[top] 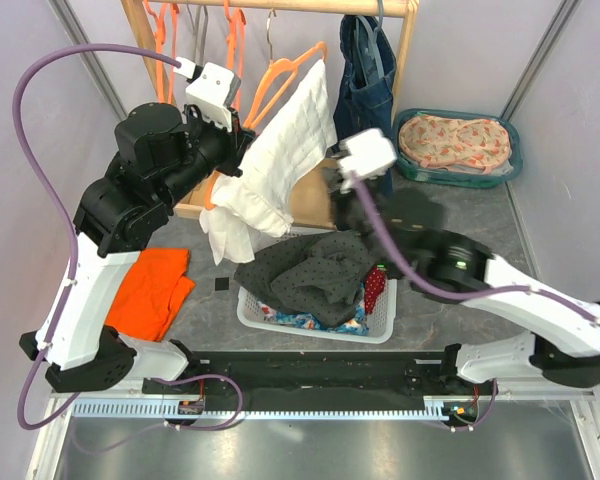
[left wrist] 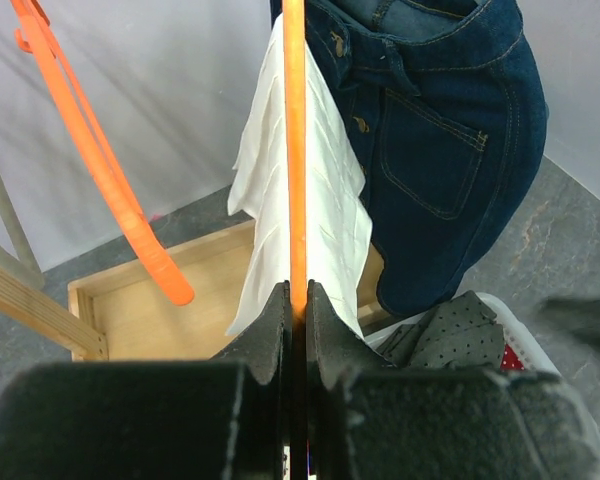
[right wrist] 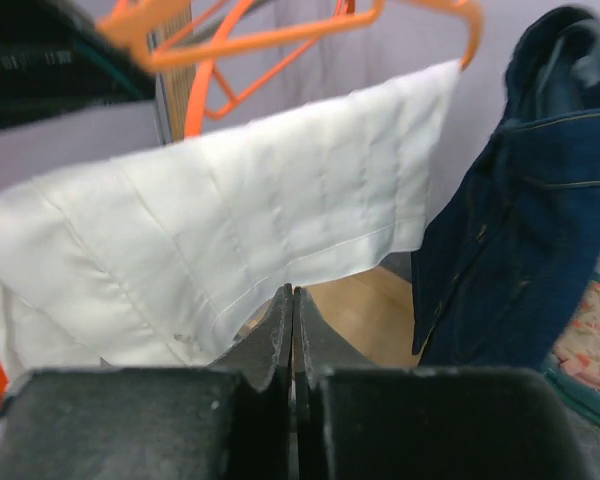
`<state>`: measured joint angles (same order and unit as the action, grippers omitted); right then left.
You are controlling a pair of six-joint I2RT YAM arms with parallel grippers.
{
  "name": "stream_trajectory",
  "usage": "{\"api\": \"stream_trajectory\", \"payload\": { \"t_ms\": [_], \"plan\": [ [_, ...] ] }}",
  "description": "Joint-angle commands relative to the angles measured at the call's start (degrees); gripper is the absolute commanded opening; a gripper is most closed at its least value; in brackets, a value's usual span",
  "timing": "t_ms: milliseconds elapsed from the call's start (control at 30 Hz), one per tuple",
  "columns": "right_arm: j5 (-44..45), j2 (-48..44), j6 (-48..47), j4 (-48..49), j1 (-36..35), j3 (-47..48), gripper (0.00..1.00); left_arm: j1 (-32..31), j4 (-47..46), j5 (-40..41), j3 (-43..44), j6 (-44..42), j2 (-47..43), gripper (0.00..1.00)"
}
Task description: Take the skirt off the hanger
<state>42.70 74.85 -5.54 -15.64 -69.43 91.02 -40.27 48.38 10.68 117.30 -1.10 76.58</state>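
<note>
Below the rail [top: 320,5], the white skirt [top: 280,165] draped the orange hanger [left wrist: 295,150], long axis running 1 to 7 o'clock. The left gripper [left wrist: 296,300] clamped the hanger. The right gripper [right wrist: 293,305] was closed at the skirt's 3 o'clock hem, possibly pinching it.

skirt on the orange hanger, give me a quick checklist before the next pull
1. Left jaws clamped on the hanger: ok, its bar is pinched between them.
2. Right jaws holding the skirt: cannot tell; they are shut with the hem at their tips.
3. Skirt free of the hanger: not ok, it is draped over the bar.
4. Room on the pull side: not ok, the jeans hang right beside the skirt.
5. Skirt clear of the left jaws: cannot tell, the cloth hangs close behind them.
</note>
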Motion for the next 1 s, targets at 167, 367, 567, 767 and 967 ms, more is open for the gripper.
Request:
{"api": "stream_trajectory", "payload": {
  "t_ms": [167, 367, 567, 767, 967],
  "plan": [
    [-5.9, -2.3, 4.2, -6.6, -0.4, -6.1, 0.72, -0.2, -6.1, 1.4, 3.3, -0.2, 0.8, 0.02],
    [-6.3, 0.2, 9.0, -0.8, -1.2, -11.7, 0.89, -0.2, -6.1, 1.7, 3.8, -0.1, 1.0, 0.02],
    [-6.0, 3.4, 9.3, 3.5, -1.8, -12.0, 0.98, -0.2, -6.1, 1.9, 3.4, 0.0, 1.1, 0.02],
    [-1.4, 4.9, 8.2, 9.0, -3.4, -13.2, 0.98, -0.2, -6.3, 1.6, 3.3, 0.1, 1.0, 0.02],
    [1.2, 12.0, 6.6, 11.3, -4.8, -11.1, 0.98, -0.2, -6.6, 1.5, 3.9, 0.1, 1.0, 0.02]
  ]
}}
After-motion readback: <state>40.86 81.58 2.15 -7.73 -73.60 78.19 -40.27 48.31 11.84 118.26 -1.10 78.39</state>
